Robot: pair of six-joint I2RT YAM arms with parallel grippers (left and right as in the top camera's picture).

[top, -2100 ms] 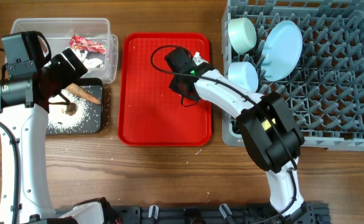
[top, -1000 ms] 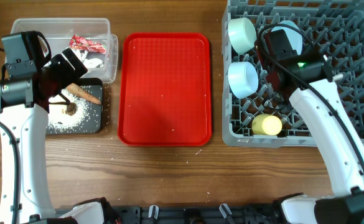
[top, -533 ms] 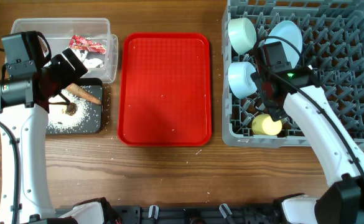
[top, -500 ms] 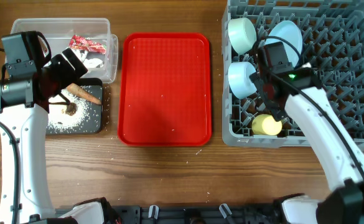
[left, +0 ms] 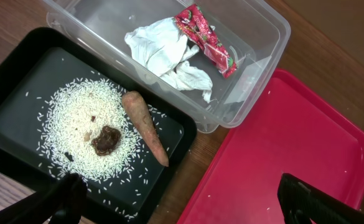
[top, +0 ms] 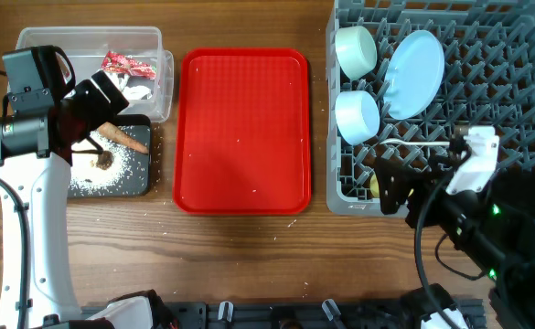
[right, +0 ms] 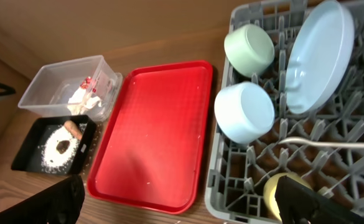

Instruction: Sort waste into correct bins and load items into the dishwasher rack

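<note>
Inside rack (right: 350, 168), yellow cup (right: 275, 194) well below right fingers (right: 312, 208)

The tabletop (top: 249, 265) is matt, grained wood. The red serving tray (top: 244, 128) is smooth, glossy plastic, the tub (left: 250, 81) clear plastic, and the black tray (left: 10, 118) dull. The napkin (left: 166, 53) looks like creased paper and the wrapper (left: 206, 40) like shiny foil. The rack (top: 523, 91) is matt grey plastic, and the plate (top: 413, 64) is smooth.

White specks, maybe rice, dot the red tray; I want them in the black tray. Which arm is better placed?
Left, likely. The left gripper, open, hovers at the black tray, beside the red tray. The right gripper, also open, hangs by the rack, across the red tray from it.
</note>
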